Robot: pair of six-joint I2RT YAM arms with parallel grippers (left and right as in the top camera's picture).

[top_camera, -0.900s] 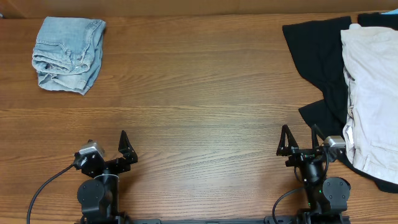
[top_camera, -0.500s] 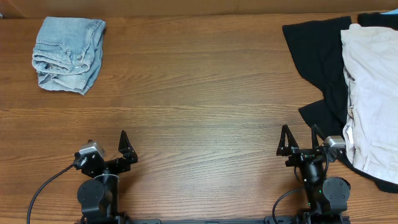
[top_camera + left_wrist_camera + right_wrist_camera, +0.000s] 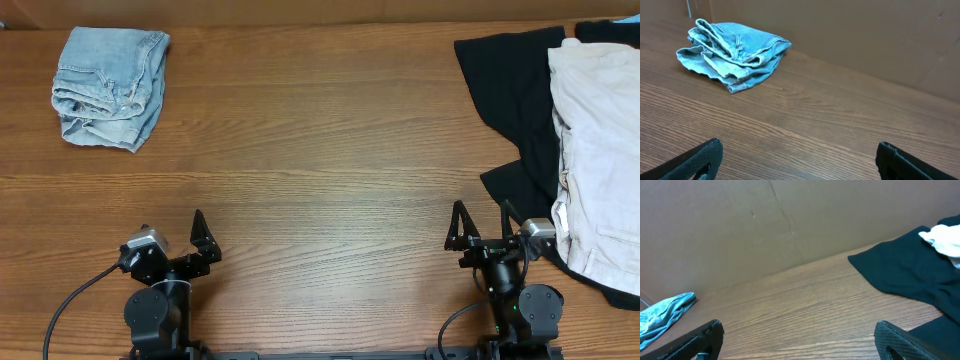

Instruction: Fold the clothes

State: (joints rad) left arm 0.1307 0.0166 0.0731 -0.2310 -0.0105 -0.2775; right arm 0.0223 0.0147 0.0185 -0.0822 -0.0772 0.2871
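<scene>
Unfolded pile on right side of table: white garment [image 3: 600, 150] atop black garment [image 3: 510, 90], long axis running away from robot. Right gripper [image 3: 797, 327] nearest, pile to its right (left gripper [image 3: 799, 150] well apart). Both sets of fingers spread, empty. Jeans [image 3: 108, 85] folded, far left.

Folded jeans [image 3: 108, 85] far left; white garment [image 3: 600, 150] atop black garment [image 3: 510, 90] far right.

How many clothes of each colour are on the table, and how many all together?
blue denim garment: 1
black garment: 1, as far as I can tell
white garment: 1
Total: 3
</scene>
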